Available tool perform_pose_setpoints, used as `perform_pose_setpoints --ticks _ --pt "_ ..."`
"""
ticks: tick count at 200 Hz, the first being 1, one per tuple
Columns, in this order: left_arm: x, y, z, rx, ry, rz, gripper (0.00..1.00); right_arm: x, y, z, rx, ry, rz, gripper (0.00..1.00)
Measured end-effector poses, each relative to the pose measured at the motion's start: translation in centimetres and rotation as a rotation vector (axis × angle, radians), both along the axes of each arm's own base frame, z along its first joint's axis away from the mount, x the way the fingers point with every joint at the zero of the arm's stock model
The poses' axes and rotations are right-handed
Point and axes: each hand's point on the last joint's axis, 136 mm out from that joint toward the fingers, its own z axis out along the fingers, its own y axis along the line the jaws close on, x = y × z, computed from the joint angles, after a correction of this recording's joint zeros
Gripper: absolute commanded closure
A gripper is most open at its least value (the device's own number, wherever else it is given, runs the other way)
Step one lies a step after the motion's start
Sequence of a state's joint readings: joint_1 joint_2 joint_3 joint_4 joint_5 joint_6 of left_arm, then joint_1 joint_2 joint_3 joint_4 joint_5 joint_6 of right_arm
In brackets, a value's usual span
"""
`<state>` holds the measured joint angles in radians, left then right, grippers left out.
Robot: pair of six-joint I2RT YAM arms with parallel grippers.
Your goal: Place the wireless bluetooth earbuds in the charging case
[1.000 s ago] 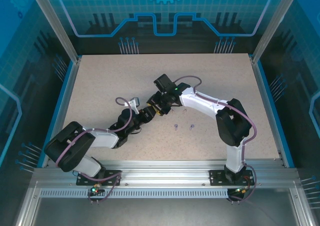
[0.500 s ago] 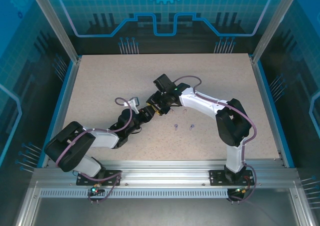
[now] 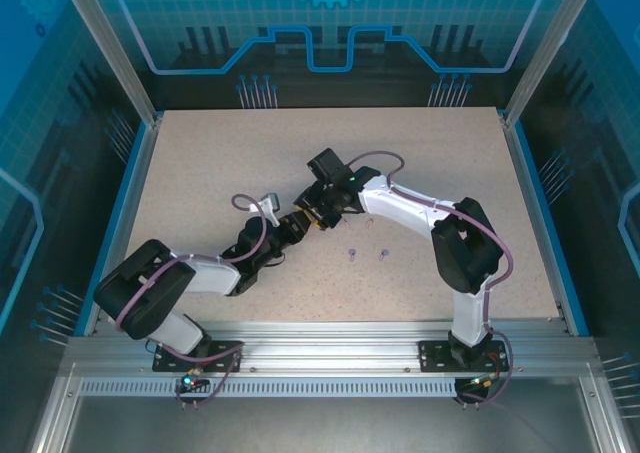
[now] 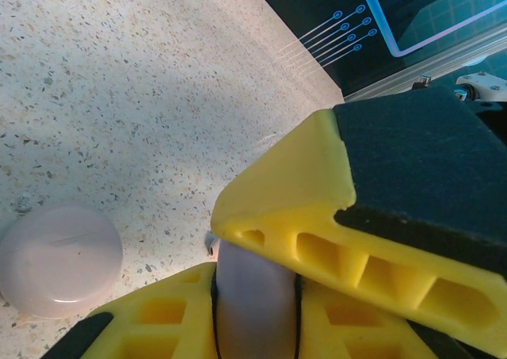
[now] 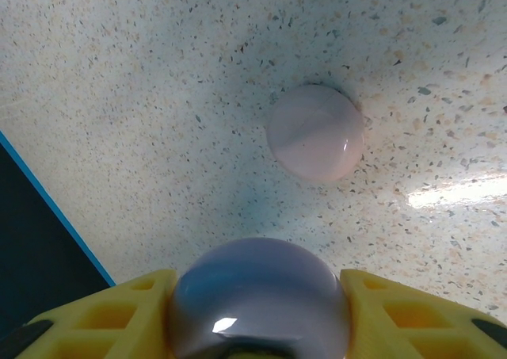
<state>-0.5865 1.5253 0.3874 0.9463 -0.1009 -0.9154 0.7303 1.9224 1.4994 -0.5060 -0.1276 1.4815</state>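
Observation:
Both grippers meet at mid-table. My right gripper (image 3: 318,213) (image 5: 257,292) is shut across a round purple charging case (image 5: 257,303). My left gripper (image 3: 290,228) (image 4: 253,276) is shut on the same case (image 4: 253,311) from the other side, pinching it edge-on between its yellow fingers. The right gripper's yellow finger (image 4: 317,216) crosses just above. A pale pink case (image 5: 315,133) (image 4: 59,260) lies closed on the table beside them. Two tiny purple earbuds (image 3: 352,254) (image 3: 384,253) lie on the table near the right forearm, apart from both grippers.
The speckled tabletop (image 3: 200,173) is bounded by blue edging (image 3: 128,203) and glass walls. The right arm's forearm (image 3: 410,205) reaches over the table above the two loose earbuds. A tiny pale bit (image 4: 22,204) lies by the pink case, too small to tell.
The left gripper's jaws have closed in on the purple case. The left arm shifted slightly; the right arm and the loose earbuds stayed put.

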Motion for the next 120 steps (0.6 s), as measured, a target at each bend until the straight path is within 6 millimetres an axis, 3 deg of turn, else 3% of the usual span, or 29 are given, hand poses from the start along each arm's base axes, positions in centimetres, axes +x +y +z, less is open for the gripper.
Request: perform_pose_setpoints --ticks 29,63,81,103,120 --pt "0.0 0.0 0.0 0.001 0.002 0.0 0.88 0.1 0.0 0.0 -0.001 -0.003 -0.003 0.49" --pt "0.1 -0.1 -0.1 0.007 0.011 -0.003 0.89 -0.1 0.1 0.1 0.014 0.01 0.001 0.3" --pt "0.0 -0.1 -0.4 0.013 0.02 -0.005 0.89 0.2 0.0 0.3 0.028 0.009 0.009 0.28" --pt "-0.3 -0.2 -1.0 0.025 0.041 -0.023 0.9 1.7 -1.9 1.6 0.033 -0.017 -0.03 0.26" --pt "-0.7 -0.5 -1.5 0.043 0.061 -0.051 0.9 3.1 -4.9 4.1 0.038 -0.079 -0.078 0.24"
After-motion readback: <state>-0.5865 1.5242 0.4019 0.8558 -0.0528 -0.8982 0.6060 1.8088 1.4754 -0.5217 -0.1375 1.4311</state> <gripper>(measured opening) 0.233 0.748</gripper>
